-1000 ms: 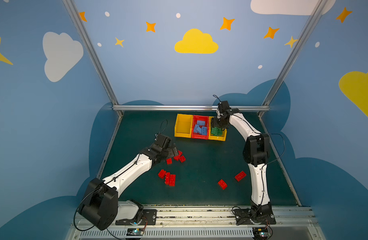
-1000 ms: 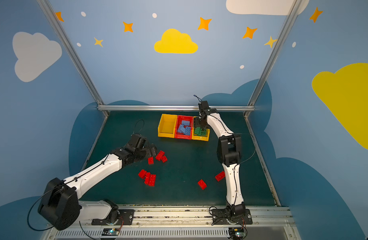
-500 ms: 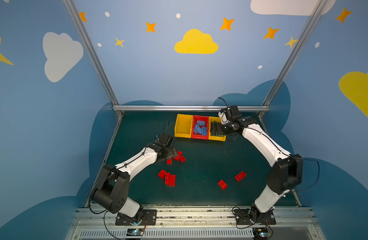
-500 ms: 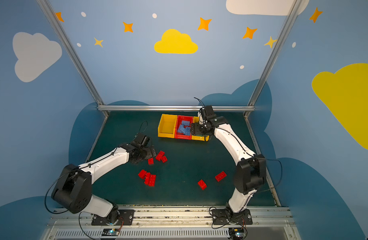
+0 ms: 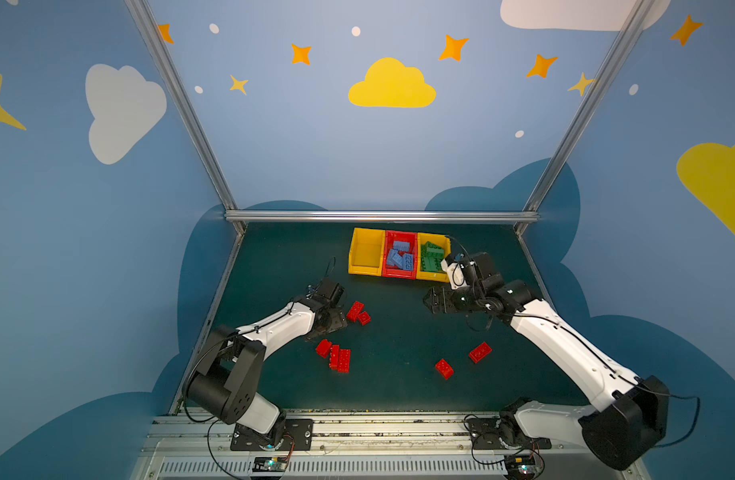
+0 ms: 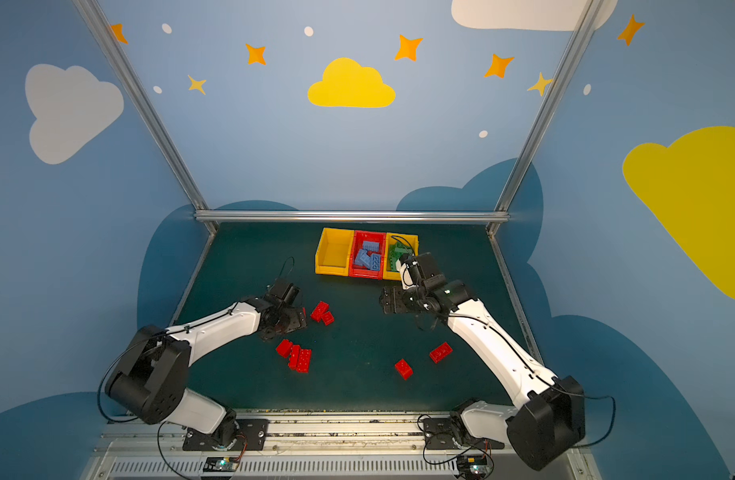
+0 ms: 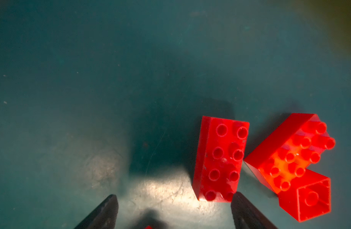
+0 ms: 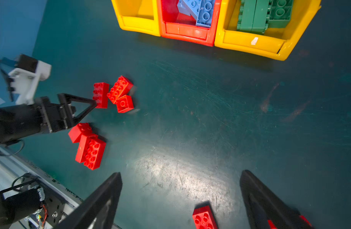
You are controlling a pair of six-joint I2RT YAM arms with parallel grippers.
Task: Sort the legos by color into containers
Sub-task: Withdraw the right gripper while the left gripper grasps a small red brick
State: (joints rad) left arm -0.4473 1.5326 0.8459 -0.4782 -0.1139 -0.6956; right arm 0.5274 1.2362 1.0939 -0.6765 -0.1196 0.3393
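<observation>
You had bare mat (image 5: 399, 328) through the middle; red bricks (image 7: 220, 158) lay clustered beside your left gripper (image 7: 174, 198), and the bins (image 5: 399, 272) closed off the back.

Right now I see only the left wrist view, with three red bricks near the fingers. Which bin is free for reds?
Observer: The yellow bin at the row's left end in a top view holds no bricks.
Operator: And the other two?
Observer: The red bin holds light blue bricks; the second yellow bin holds green bricks.
Operator: More reds beyond my view?
Observer: Yes, a red cluster of three lies beside your left arm.
</observation>
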